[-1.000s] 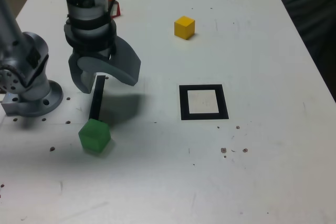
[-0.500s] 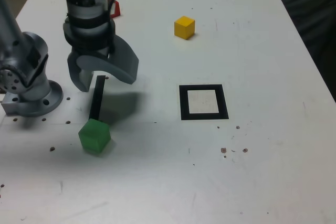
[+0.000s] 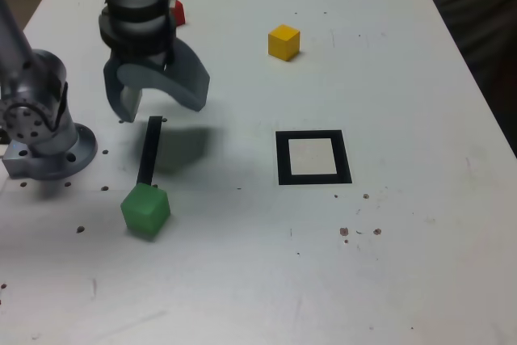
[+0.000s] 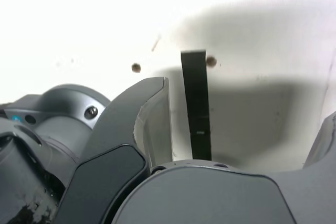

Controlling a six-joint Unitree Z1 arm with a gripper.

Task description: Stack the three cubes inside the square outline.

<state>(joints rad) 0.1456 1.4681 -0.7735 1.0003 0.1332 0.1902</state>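
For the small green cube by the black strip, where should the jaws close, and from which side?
Come from above and close on two opposite side faces of the small green cube. It sits turned on the white table, so rotate the open gripper to match; the thin black strip touches its far edge.

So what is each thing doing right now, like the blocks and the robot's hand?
hand: open, holding nothing, above the table.
green cube: on the table, at the end of the black strip.
yellow cube: on the table, alone.
red cube: mostly hidden behind the arm.
square outline: nothing in it.
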